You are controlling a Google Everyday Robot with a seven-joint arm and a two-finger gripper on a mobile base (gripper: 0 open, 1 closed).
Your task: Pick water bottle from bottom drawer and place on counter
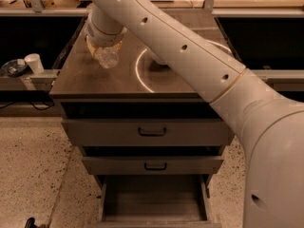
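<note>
One relation matters: the water bottle (107,57), being let go by the gripper (102,46), is directly beneath it over the counter (118,85) near its left edge, well apart from the open bottom drawer (154,201).

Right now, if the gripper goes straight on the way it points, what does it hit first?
Likely the counter, left side: the gripper points down, so the water bottle it is letting go would touch first. Gap unclear.
</note>
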